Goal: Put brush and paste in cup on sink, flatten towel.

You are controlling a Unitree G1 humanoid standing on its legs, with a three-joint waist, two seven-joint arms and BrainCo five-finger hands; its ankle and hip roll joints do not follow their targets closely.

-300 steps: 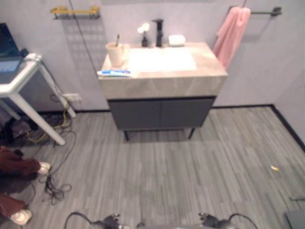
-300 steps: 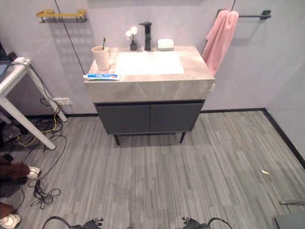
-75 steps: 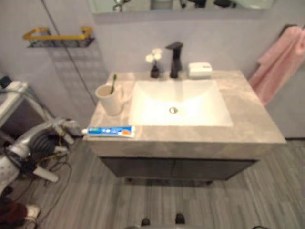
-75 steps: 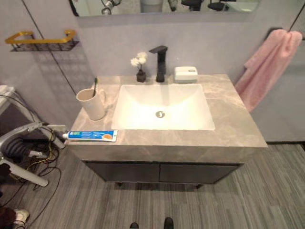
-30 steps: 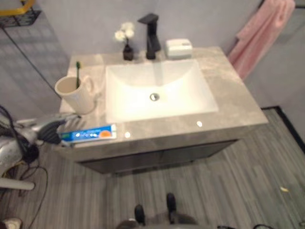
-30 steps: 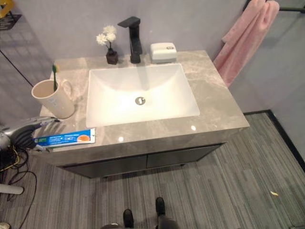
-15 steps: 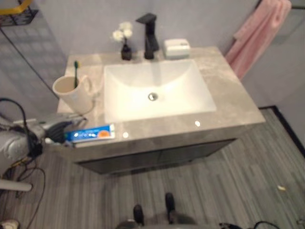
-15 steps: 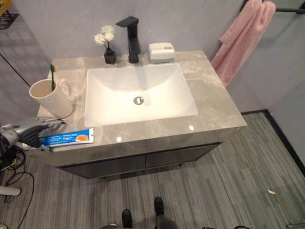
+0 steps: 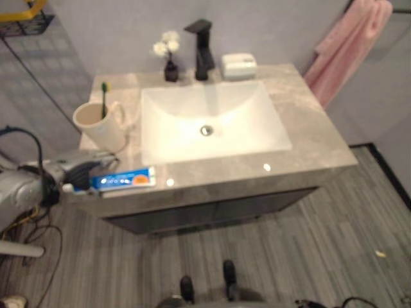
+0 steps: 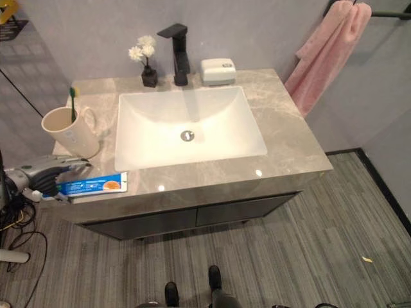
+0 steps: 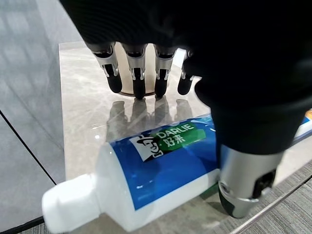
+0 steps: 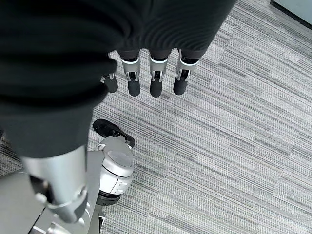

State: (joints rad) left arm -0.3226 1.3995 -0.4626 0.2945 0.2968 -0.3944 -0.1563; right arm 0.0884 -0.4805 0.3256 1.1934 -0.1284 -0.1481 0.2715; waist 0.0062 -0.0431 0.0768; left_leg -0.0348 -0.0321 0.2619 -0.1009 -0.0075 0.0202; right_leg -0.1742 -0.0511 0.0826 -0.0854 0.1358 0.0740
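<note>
A blue and white toothpaste tube (image 9: 125, 180) lies flat at the counter's front left corner. Behind it stands a cream cup (image 9: 96, 126) holding a green toothbrush (image 9: 104, 96). My left hand (image 9: 80, 173) is level with the counter at the tube's cap end. In the left wrist view its fingers (image 11: 139, 73) point down past the far side of the tube (image 11: 156, 170), and the thumb (image 11: 246, 180) lies beside the tube near the counter's front edge. The hand is open. A pink towel (image 10: 327, 54) hangs bunched from a wall rail at the right. My right hand (image 12: 151, 73) hangs open above the floor.
The white basin (image 9: 209, 122) is set in the grey stone counter (image 9: 308, 135). Along the back stand a black faucet (image 9: 202, 38), a small flower vase (image 9: 168, 54) and a white soap box (image 9: 239, 64). A yellow shelf (image 9: 19, 19) is on the left wall.
The camera has come up close to the sink. My left hand has come in from the left and crept up to the tube's cap end. The tube and cup have not moved.
</note>
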